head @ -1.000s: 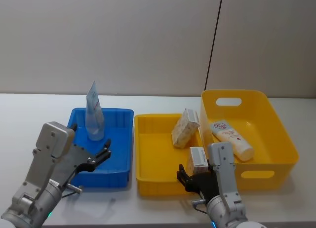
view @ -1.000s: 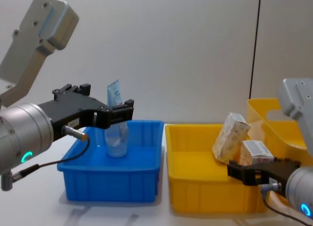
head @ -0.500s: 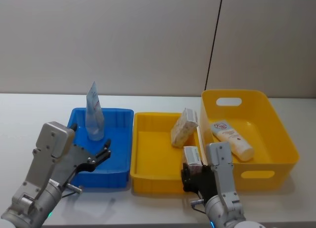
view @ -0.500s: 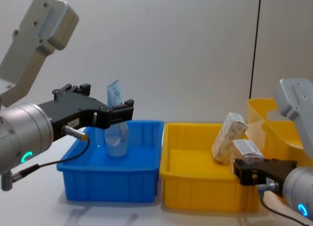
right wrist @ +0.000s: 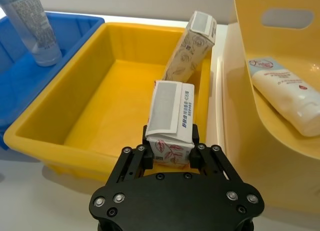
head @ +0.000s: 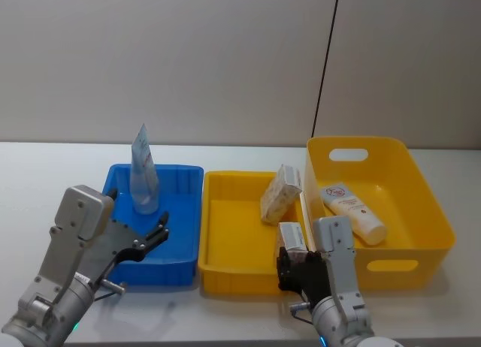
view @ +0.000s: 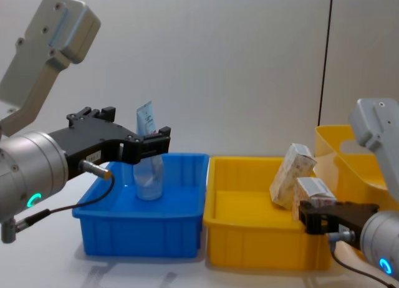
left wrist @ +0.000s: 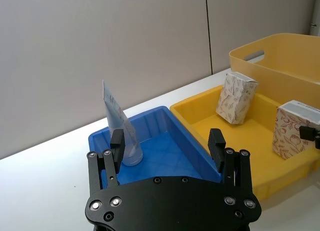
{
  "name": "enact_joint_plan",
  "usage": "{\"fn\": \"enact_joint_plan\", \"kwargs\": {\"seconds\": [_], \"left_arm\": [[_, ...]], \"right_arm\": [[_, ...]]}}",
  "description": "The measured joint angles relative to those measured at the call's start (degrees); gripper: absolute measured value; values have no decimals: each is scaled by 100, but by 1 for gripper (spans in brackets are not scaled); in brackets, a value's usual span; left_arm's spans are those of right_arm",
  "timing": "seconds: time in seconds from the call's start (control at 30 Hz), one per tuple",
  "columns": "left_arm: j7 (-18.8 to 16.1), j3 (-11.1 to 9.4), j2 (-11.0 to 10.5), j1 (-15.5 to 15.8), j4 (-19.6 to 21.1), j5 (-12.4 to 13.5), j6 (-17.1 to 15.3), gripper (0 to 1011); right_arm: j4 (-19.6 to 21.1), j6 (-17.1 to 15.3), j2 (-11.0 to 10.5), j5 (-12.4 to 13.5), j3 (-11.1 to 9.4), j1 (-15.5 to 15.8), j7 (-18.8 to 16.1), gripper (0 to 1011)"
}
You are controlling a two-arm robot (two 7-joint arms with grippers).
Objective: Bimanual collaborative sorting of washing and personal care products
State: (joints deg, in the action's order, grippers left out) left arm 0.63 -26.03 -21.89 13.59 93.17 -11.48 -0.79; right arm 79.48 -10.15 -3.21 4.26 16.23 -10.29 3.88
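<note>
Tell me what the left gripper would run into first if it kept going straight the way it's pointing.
Most likely the light-blue tube standing in the blue bin: the open left gripper points at it, though depth is hard to judge and the bin's near wall may come first.

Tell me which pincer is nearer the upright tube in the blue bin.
Left. The left pincer hangs open just in front of the tube, over the blue bin. The right pincer grips a cream box over the neighbouring yellow tray.
</note>
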Motion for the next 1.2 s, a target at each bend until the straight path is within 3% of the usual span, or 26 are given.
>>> {"fn": "enact_joint_plan", "kwargs": {"seconds": [0.6,0.83,1.2], "left_arm": [[0,0,0,0,0,0,0,1001],[0,0,0,0,0,0,0,1001],[0,0,0,0,0,0,0,1001]], "right_arm": [[269,792,101,58,-139,-49,-111,296],[440,1210,221,181,-338,-199,-106,295],[574,1565,358,208,-694,-403,177,294]]}}
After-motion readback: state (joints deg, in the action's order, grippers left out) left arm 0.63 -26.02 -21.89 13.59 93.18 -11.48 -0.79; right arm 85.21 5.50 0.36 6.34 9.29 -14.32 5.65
